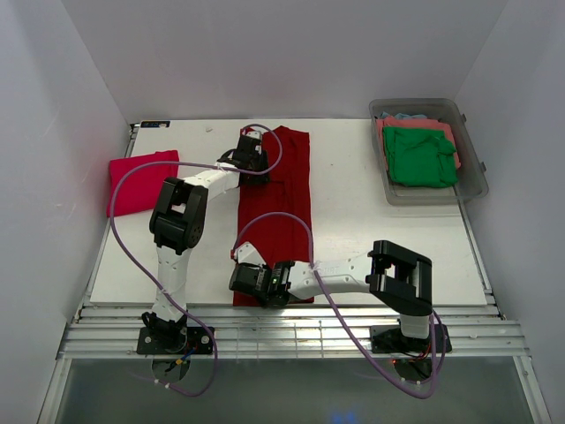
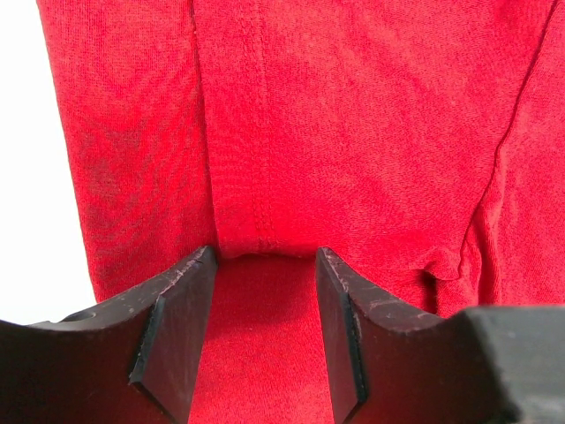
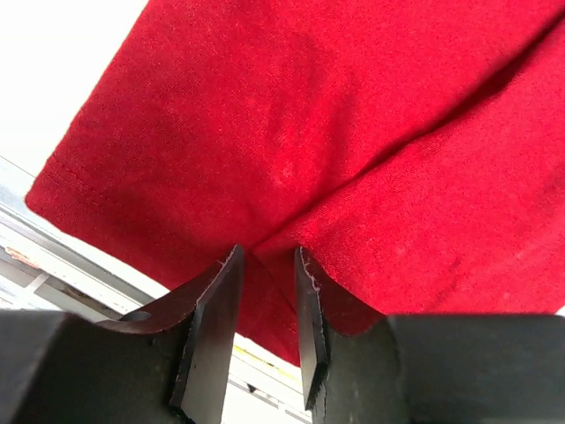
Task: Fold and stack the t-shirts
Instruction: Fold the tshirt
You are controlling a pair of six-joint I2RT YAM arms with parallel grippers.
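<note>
Tub (image 1: 477, 177): green shirt (image 1: 419, 157) atop coral shirt (image 1: 415, 124) | both jaws parted over dark red shirt (image 1: 287, 203)

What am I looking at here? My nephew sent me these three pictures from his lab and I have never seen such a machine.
These are two robot arms bolted at the near edge of a white table, each ending in a two-finger gripper. The wide picture is from a camera above and behind them. The other two come from small cameras on the wrists, so you see each arm's own black fingers up close.

A long dark red cloth t-shirt lies folded into a strip down the middle. The left gripper is at its far end, jaws apart over the cloth. The right gripper is at its near end, jaws slightly apart with a fold of cloth between them.

A folded pinkish-red t-shirt lies on the left. A clear grey plastic tub on the right holds a green t-shirt and a coral one.
</note>
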